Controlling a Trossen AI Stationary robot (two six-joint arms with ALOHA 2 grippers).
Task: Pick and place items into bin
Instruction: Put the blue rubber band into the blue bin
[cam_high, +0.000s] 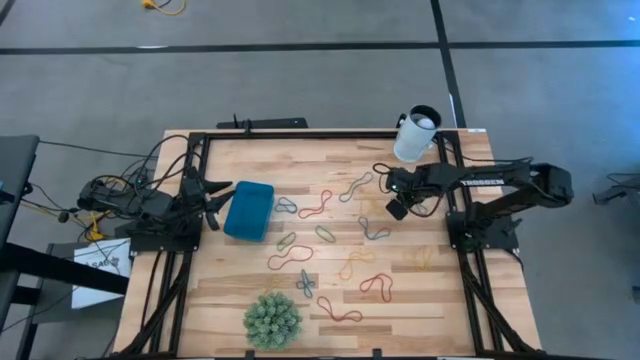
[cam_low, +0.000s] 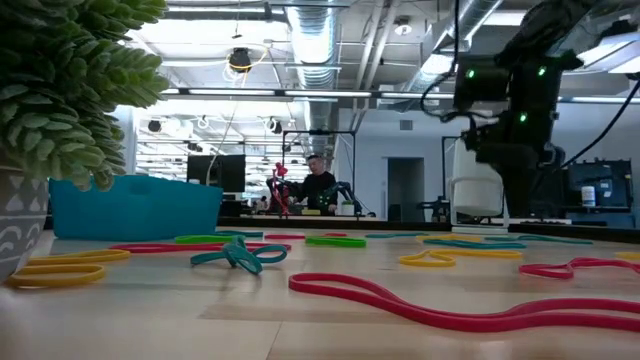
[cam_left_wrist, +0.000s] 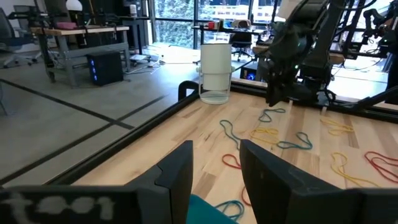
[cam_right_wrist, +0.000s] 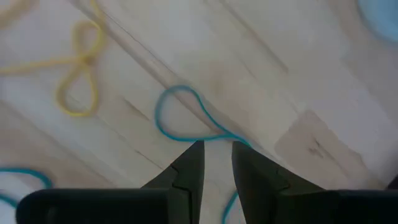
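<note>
right gripper (cam_right_wrist: 216, 155) pointing down over blue band (cam_right_wrist: 186, 118) near right side of table, fingers slightly apart, still above band, nothing pinched yet

risk imo: band thin and flat on wood, fingers may close above it or just skid it sideways, come up empty. yellow band (cam_right_wrist: 78, 81) lies nearby but apart

bin (cam_high: 248, 210) well apart at left, long carry, floppy loop could slip out

left gripper (cam_high: 212, 203) just beside bin, fingers parted, holding nothing
</note>
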